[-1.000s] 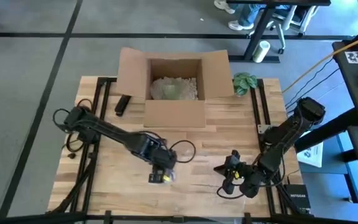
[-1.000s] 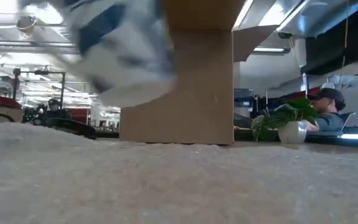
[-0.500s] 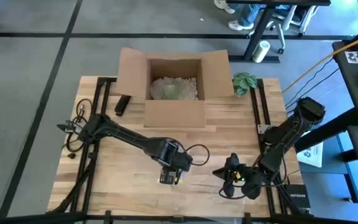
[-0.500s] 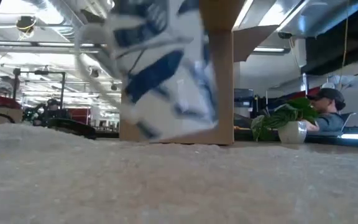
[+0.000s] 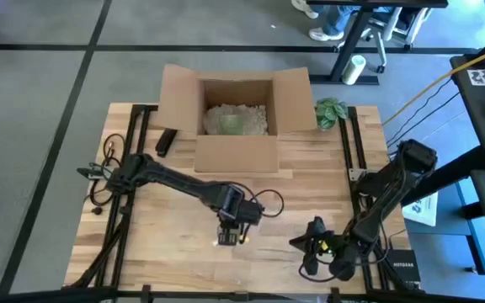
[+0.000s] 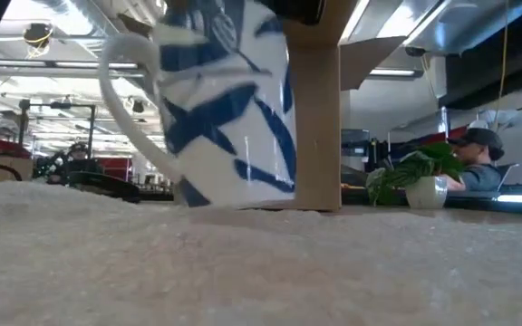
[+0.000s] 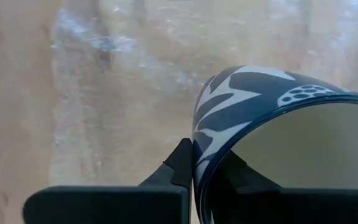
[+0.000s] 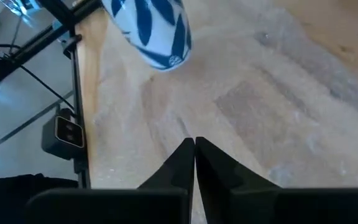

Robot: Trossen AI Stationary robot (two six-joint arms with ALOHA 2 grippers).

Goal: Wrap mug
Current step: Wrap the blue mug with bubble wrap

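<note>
Mug [image 6: 216, 104], white with blue leaf shapes, hangs just above the tabletop [image 5: 310, 181], near the middle of the front edge. In the low view its base sits a hair over a sheet of bubble wrap [image 6: 261, 263] that covers the front of the tabletop, and its handle [image 6: 120, 100] points to the left. The mug is a little tilted.

The left gripper [image 5: 230, 229] holds the mug by the rim: in the left wrist view one finger [image 7: 180, 163] is outside the wall and the other inside, pinched narrow on it. The left arm reaches in from the left edge across the middle of the tabletop.

The right gripper [image 5: 314, 244] is low near the front right corner, apart from the mug. In its wrist view the fingertips [image 8: 184, 152] meet with nothing between them, pointing over the wrap toward the mug [image 8: 151, 28].

An open cardboard box [image 5: 236, 114] stands at the middle of the back edge, flaps spread, with pale filling inside. A small potted plant [image 5: 331, 111] sits just beside its right flap, near the back right corner. A dark flat object [image 5: 166, 140] lies left of the box. In the low view a person in a cap [image 6: 480, 158] is seen in the room beyond the plant.
</note>
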